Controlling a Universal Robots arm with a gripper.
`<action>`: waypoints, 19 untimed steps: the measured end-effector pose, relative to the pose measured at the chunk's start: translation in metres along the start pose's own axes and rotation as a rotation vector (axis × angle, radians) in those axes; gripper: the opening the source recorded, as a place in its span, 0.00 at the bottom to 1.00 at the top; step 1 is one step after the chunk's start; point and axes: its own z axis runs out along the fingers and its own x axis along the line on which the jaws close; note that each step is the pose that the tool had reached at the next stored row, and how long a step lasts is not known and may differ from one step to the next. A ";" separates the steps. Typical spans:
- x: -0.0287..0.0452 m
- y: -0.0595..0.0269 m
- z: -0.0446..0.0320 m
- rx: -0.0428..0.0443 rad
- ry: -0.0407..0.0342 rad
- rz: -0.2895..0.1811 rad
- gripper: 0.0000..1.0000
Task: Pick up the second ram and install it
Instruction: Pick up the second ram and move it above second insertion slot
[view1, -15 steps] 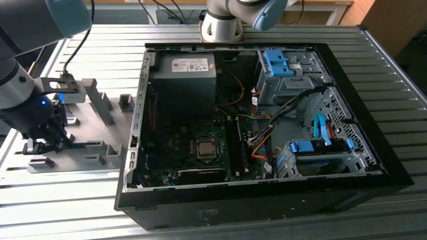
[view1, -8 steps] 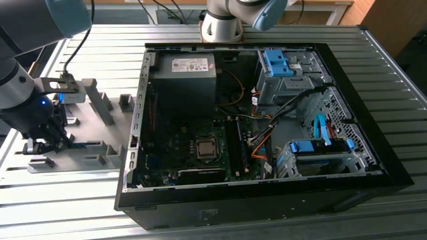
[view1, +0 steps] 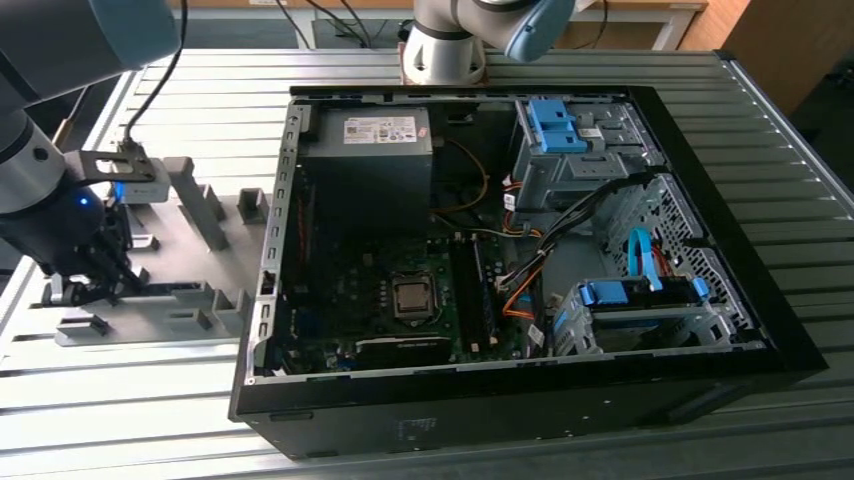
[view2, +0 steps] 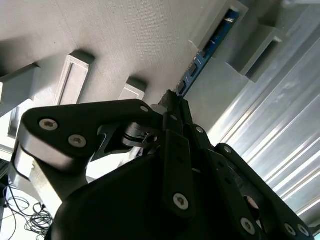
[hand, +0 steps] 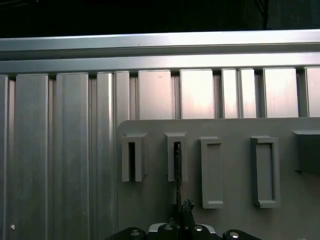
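The second ram (view2: 210, 45) is a thin blue-green board standing on edge in the slotted blocks of the grey fixture (view2: 125, 40). In the first wrist view the second ram (hand: 177, 167) shows as a dark thin edge running through one slot block of the fixture (hand: 235, 175). My gripper (view2: 172, 100) sits at the near end of the board, its narrow fingers drawn together on the board's edge. The gripper (hand: 184, 206) tips meet the ram there too. In the exterior view my gripper (view1: 87, 290) is low over the fixture (view1: 174, 310), at that view's left.
An open black computer case (view1: 747, 330) lies at the middle and right of the exterior view, with the motherboard's long black slots (view1: 470, 290), cables and blue drive brackets inside. The ribbed metal table (view1: 107, 400) carries everything. Tall grey fixture blocks (view1: 200, 210) stand beside my arm.
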 end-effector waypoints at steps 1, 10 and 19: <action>0.0000 0.0000 -0.0013 0.0000 0.0000 0.000 0.14; -0.0003 0.0001 -0.0143 0.0001 0.0003 0.000 0.14; -0.0005 0.0001 -0.0280 0.0000 0.0003 0.000 0.14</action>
